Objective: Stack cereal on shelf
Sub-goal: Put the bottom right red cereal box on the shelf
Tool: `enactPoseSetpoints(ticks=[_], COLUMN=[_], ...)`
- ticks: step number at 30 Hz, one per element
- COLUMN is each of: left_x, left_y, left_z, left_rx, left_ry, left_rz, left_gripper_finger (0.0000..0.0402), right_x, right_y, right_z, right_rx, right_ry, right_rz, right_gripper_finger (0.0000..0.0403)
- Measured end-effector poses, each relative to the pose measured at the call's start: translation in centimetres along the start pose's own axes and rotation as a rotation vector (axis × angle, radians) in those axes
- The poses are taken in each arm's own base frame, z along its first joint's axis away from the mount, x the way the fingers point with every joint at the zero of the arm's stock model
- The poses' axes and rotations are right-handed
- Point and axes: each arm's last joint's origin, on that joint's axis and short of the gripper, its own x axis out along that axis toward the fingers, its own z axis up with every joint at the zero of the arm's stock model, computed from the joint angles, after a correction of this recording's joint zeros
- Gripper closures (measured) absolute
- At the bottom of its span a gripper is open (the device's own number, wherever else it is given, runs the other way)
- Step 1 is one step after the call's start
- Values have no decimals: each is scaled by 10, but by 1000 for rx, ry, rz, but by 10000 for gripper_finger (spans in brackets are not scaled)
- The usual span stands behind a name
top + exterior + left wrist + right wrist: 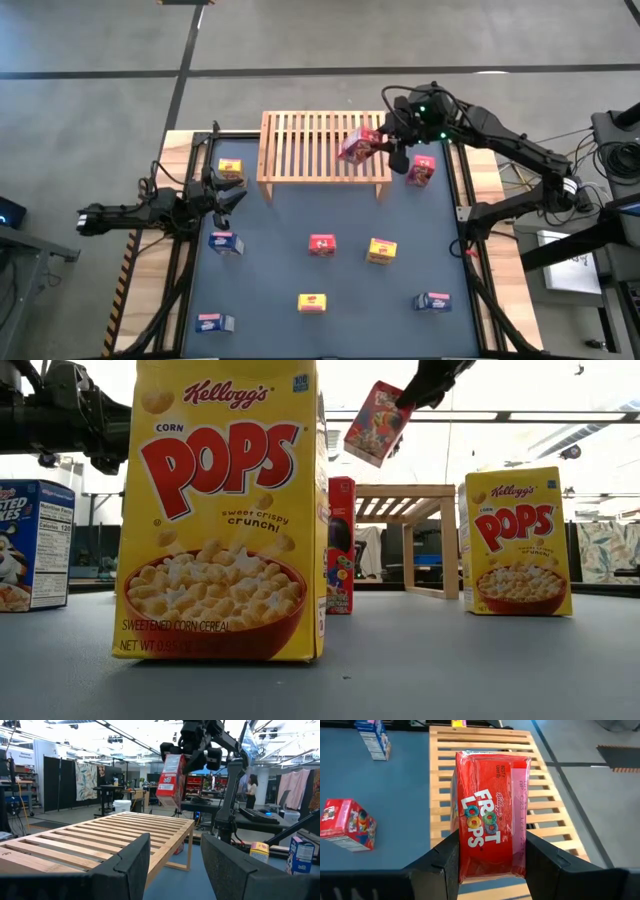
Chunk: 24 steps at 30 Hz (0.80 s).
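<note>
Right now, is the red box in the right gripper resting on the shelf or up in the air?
In the air: the red box hangs tilted above the shelf, clamped in the right gripper.

Right arm: stretched in from the right side, elbow bent, wrist angled down.
Right hand (pixel 388 146): raised, fingers clamped on a load.
Left arm: held well above the table, drawn back at the left side.
Left hand (pixel 228 190): fingers parted, empty.

In the low view a large yellow Corn Pops box (pixel 225 510) stands so close that it hides most of the red Froot Loops box (pixel 341 545) behind it and the left part of the wooden shelf (pixel 405 535). A blue Frosted Flakes box (pixel 33 545) is cut off by the left edge. In the high view the printing on the small boxes, such as the near-left blue one (pixel 213 323), is too small to read.
</note>
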Motion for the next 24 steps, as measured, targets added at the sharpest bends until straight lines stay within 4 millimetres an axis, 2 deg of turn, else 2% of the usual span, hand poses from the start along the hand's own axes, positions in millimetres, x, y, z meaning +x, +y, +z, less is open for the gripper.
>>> enactPoseSetpoints(ticks=[6,15,24], left_x=[0,0,0], left_y=[0,0,0], left_z=[0,0,0], left_rx=[0,0,0], left_ry=[0,0,0], left_rz=[0,0,0], left_gripper_finger=[242,242,242], right_x=[-1,13,20], right_y=[-9,-22,-48], right_z=[-4,-11,-22], right_rx=[-11,-81,-69], right_ry=[20,70,128], right_rz=[-23,-31,-84], right_gripper_finger=[243,243,243])
